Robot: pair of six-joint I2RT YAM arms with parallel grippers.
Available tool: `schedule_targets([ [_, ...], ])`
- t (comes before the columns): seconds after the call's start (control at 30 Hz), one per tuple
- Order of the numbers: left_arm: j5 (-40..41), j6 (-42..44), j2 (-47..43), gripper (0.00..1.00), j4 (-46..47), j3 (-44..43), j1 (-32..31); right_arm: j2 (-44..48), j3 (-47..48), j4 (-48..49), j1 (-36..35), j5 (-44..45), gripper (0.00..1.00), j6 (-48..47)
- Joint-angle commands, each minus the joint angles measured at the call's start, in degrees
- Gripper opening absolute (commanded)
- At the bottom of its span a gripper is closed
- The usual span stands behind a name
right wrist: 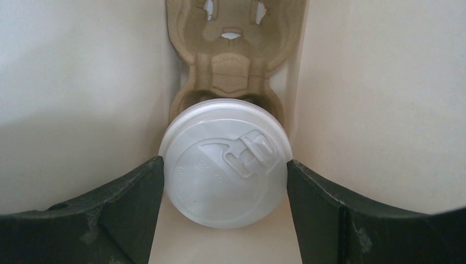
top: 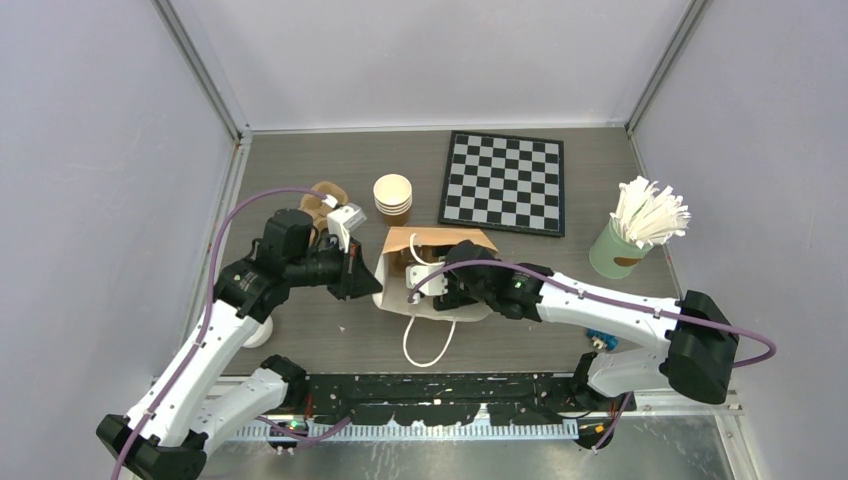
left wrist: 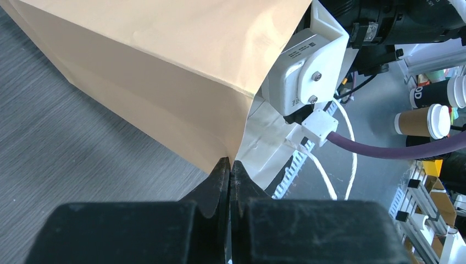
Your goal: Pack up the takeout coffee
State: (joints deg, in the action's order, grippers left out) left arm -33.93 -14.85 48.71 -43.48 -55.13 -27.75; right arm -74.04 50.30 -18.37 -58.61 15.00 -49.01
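Note:
The brown paper bag [top: 400, 250] stands upright in the middle of the table, its mouth open upwards. My left gripper [top: 368, 276] is shut on the bag's paper edge [left wrist: 242, 137], its fingers [left wrist: 220, 181] pressed together. My right gripper [top: 432, 283] reaches into the bag. In the right wrist view the takeout coffee [right wrist: 225, 165] shows its round white lid between my right gripper [right wrist: 225, 162] fingers, which touch it on both sides. The cup sits at a brown pulp cup carrier [right wrist: 231, 55] deeper in the bag. The cup's tan body is hidden under the lid.
A stack of lidless tan cups [top: 393, 195] and a chessboard [top: 503, 182] stand behind the bag. A green cup of white sticks [top: 620, 248] is at the right. Another pulp carrier [top: 322, 197] lies behind the left arm. The bag's white handle loop [top: 425, 345] trails forward.

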Motion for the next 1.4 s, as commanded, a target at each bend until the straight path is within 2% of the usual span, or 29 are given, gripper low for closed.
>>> schedule_targets([
  [0.0, -2.01, -0.44, -0.81, 0.0, 1.79, 0.27, -0.11, -1.25, -0.82, 2.07, 0.78, 0.47, 0.76, 0.13],
  [0.33, -1.33, -0.06, -0.37, 0.0, 1.64, -0.15, -0.12, -2.2, 1.57, -1.44, 1.52, 0.36, 0.82, 1.1],
  [0.67, -1.22, -0.51, 0.06, 0.0, 1.59, -0.41, -0.11, -2.42, 1.17, -2.38, 2.04, 1.12, 0.8, 1.26],
  [0.83, -1.07, -0.36, 0.09, 0.0, 1.56, -0.56, -0.11, -2.22, 1.31, -2.51, 2.18, 1.74, 0.82, 2.81],
  [1.07, -0.75, -0.18, 0.42, 0.0, 1.38, -1.03, -0.11, -1.48, 4.26, -5.86, 2.22, 0.5, 0.87, 2.61],
  [1.37, -0.69, -0.43, 0.63, 0.0, 1.2, -1.03, -0.11, -1.08, 7.09, -8.82, 2.17, -2.36, 0.89, 1.22],
])
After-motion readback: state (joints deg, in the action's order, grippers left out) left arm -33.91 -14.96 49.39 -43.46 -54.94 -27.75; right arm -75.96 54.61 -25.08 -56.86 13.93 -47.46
